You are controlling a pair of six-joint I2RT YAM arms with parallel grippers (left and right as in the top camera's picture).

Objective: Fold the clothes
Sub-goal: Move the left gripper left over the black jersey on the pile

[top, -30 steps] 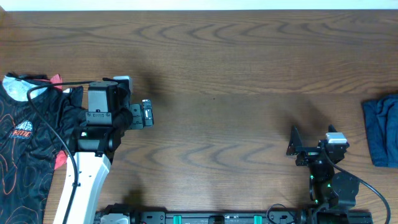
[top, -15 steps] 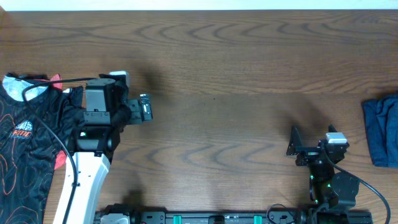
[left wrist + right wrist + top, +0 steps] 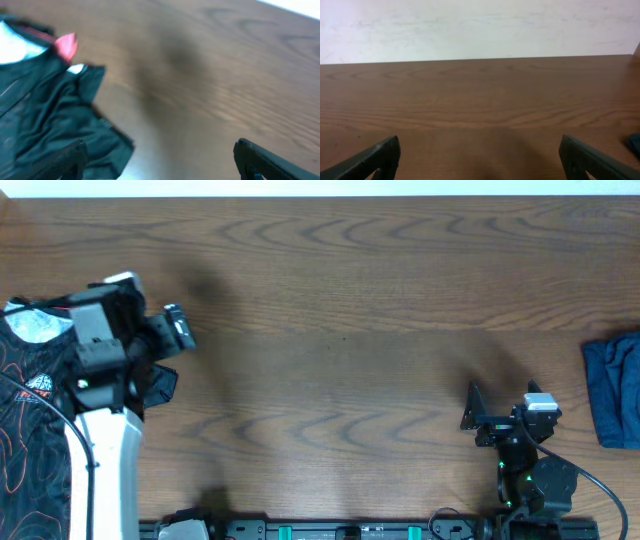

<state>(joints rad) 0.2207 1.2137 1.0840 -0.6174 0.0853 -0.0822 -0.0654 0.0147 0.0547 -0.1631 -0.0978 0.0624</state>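
Overhead view of a brown wooden table [image 3: 340,280] with my two arms along its near edge. The black jersey [image 3: 30,410], patterned with thin orange contour lines, lies at the far left edge of the table, partly cut off by the frame and partly hidden under my left arm. Its pale collar [image 3: 35,325] points toward the far side.

My left gripper [image 3: 155,305] hangs just beside the jersey's right shoulder, jaws spread wide and grasping nothing. From the left wrist camera, which is blurred, rumpled black fabric [image 3: 45,120] fills the lower left, with a small red tab [image 3: 65,45] near the collar; one fingertip sits over the cloth's edge and the other over bare wood.

My right gripper [image 3: 468,408] rests near the front right, well apart from the jersey, jaws also spread wide and empty above bare wood. A folded blue cloth [image 3: 612,388] lies at the far right edge.

I judge the step in hand to be a first hold on the jersey. To do it well, I should lower onto the bunched edge, straddle a fold of fabric with both fingers, pinch firmly, then draw the garment toward the middle, where my right arm can reach and help flatten it before any fold.
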